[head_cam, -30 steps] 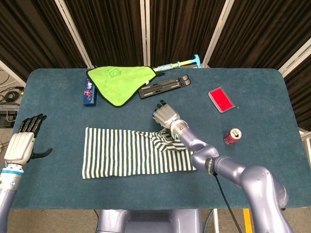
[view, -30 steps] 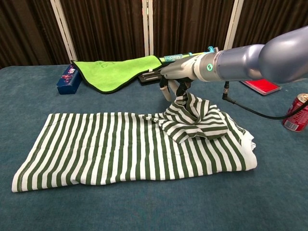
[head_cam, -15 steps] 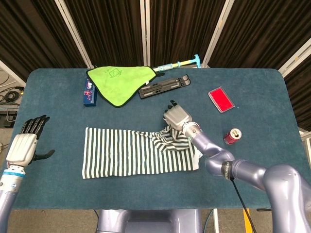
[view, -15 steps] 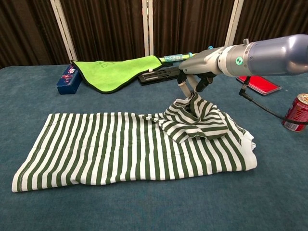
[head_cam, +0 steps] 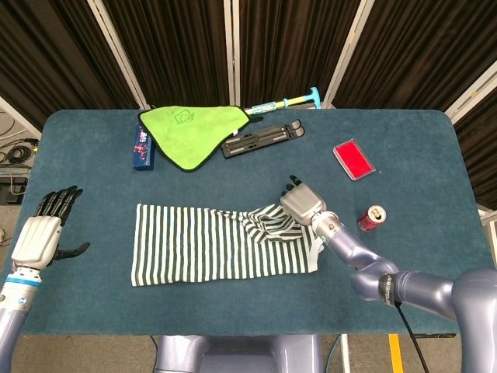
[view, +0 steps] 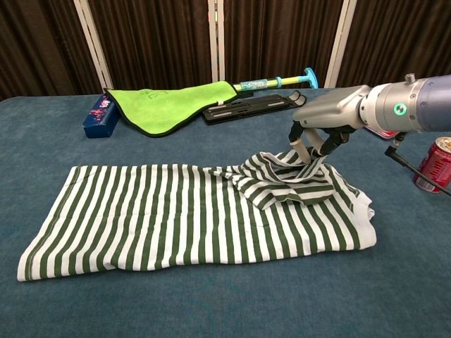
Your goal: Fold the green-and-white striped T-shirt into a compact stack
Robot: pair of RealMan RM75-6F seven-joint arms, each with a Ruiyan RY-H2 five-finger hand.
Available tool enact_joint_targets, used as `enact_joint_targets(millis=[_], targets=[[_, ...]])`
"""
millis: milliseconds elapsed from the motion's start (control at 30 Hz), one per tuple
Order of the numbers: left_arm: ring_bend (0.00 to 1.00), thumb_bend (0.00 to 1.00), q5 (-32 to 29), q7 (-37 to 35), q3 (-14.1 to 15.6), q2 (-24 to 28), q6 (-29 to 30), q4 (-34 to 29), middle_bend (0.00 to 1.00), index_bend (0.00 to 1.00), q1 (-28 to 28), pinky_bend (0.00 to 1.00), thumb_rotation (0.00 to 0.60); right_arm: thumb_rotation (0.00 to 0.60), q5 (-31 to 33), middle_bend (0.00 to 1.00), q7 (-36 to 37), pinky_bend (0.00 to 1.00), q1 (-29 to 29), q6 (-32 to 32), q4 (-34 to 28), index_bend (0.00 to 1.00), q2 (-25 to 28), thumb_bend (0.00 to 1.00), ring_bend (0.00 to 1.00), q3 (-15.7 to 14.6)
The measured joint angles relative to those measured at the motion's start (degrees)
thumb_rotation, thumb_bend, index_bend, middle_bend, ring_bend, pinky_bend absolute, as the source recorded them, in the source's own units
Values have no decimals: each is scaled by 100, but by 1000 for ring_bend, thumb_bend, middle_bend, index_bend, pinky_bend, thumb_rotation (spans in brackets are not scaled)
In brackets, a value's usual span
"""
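**Right hand working the bunched sleeve end of the striped shirt**

Head view. The green-and-white striped T-shirt (head_cam: 221, 242) is lying as a long band across the middle of the table (head_cam: 435, 303). Its end toward 3 o'clock is rumpled into a raised fold. The right hand (head_cam: 303, 203) is sitting over that fold, fingers pointing down into the cloth; whether they are pinching fabric cannot be told from here. The left hand (head_cam: 40, 233) is hovering off the table edge at 9 o'clock, fingers spread and holding nothing. Judged from the layout, the fold will go best if the raised cloth is carried toward 9 o'clock and laid flat, with the left hand pinning the far hem so the thin knit is not dragging.

Chest view. The right hand (view: 317, 141) is showing its fingertips (view: 304, 153) drawn narrowly together at the crest of the fold, touching the fabric; a firm grip is likely but not certain. The shirt (view: 176, 215) is reading as soft, limp jersey with narrow stripes and a white hem, flat at 9 o'clock, heaped at 3 o'clock. Behind it are lying a fuzzy lime cloth (view: 173, 105) and a rigid black rack (view: 250, 107); a glossy red can (view: 434, 165) is standing at 3 o'clock, near enough that a wide swing could be tipping it.
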Motion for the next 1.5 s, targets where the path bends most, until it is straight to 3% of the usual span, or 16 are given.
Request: enact_joint_targets(millis=[433, 867, 1167, 1300, 1500], targets=[[0, 205, 64, 8, 32, 9, 26, -31, 0, 0, 11, 0, 600, 600, -498, 301, 47, 0, -436, 671, -326, 499, -25, 1000, 195, -155], [0, 206, 87, 2, 48, 10, 22, -44, 0, 0, 9, 0, 600, 600, -1152, 276, 496, 0, -847, 965, 302, 511, -602, 1000, 188, -276], [0, 205, 82, -7, 50, 8, 7, -42, 0, 0, 4, 0, 600, 600, -1581, 222, 761, 0, -985, 1145, 333, 510, -598, 994, 136, -226], [0, 205, 88, -1, 54, 9, 22, -49, 0, 0, 12, 0, 600, 600, -1845, 205, 895, 0, -1073, 1455, 102, 487, -411, 883, 124, -158], [0, 206, 76, -37, 59, 14, 7, -30, 0, 0, 17, 0, 600, 600, -2253, 84, 1047, 0, -1344, 2156, -460, 220, 93, 655, 60, -102]])
